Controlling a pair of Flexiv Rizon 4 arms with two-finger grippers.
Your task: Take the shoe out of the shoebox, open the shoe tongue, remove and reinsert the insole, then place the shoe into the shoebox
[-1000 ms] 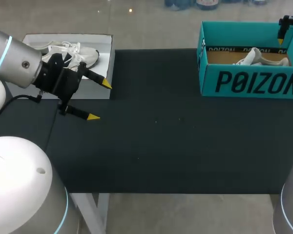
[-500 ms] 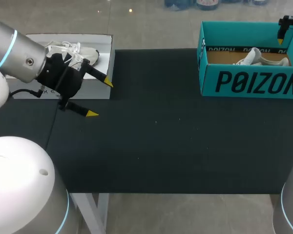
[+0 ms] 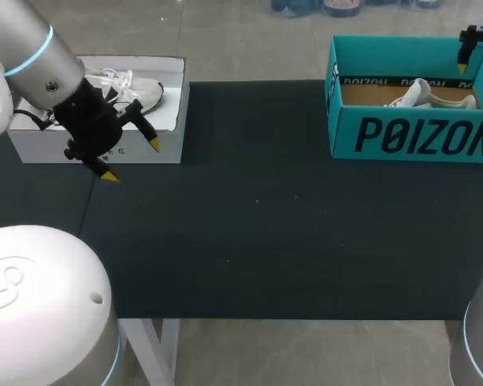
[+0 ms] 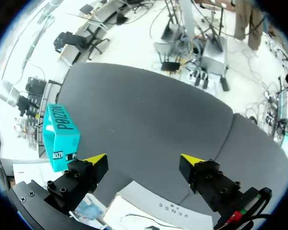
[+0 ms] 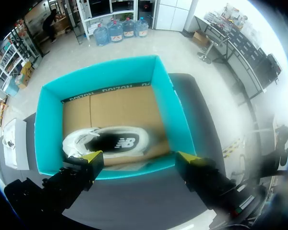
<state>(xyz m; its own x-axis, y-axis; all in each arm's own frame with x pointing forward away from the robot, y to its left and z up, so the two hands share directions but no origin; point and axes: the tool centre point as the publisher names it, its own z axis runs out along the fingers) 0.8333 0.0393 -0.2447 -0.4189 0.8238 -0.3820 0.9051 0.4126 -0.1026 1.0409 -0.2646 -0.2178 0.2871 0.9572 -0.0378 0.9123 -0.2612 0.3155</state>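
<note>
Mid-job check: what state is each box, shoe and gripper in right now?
teal shoebox: open, no lid on, one shoe inside.
white shoe: lying in the teal shoebox, untouched.
white shoebox: open, a sneaker inside.
laced sneaker: lying in the white shoebox.
left gripper: jaws open, empty, at the white shoebox's front.
right gripper: jaws open, empty, above the teal shoebox.

teal shoebox (image 3: pixel 410 135) upper right looking like matt cardboard, black table (image 3: pixel 266 241) looking dull and smooth, left arm (image 3: pixel 20 36) shining glossy
</note>
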